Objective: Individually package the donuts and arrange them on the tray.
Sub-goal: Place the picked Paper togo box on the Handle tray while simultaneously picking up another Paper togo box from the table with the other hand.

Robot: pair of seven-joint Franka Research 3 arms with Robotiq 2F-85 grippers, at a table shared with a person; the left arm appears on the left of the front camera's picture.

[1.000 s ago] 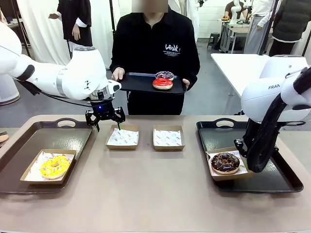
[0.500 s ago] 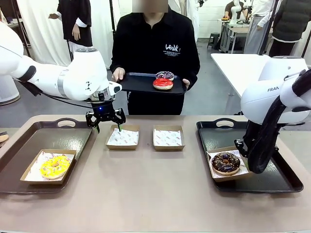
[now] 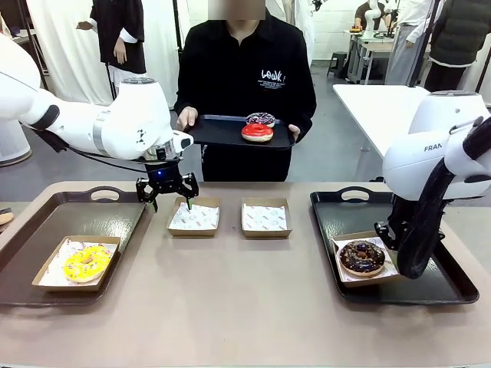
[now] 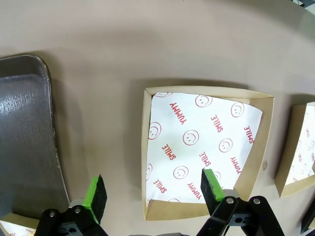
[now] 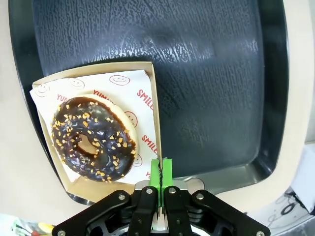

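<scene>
Left tray (image 3: 77, 218) bearing a boxed donut (image 3: 86, 263), two empty boxes (image 3: 193, 217) side by side between the trays, right box (image 3: 343, 274) with a second donut (image 3: 362, 257) on right tray (image 3: 345, 218), person's tray (image 3: 215, 132) behind bearing two donuts (image 3: 257, 132)

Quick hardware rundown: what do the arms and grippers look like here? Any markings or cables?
The left arm and right arm are rounded white shells with dark joint bands. The right shows grey FRAN lettering and a thick black cable; the left has a thin black cable and a blue wrist light. The left gripper and right gripper are black linkages with green pads.
</scene>
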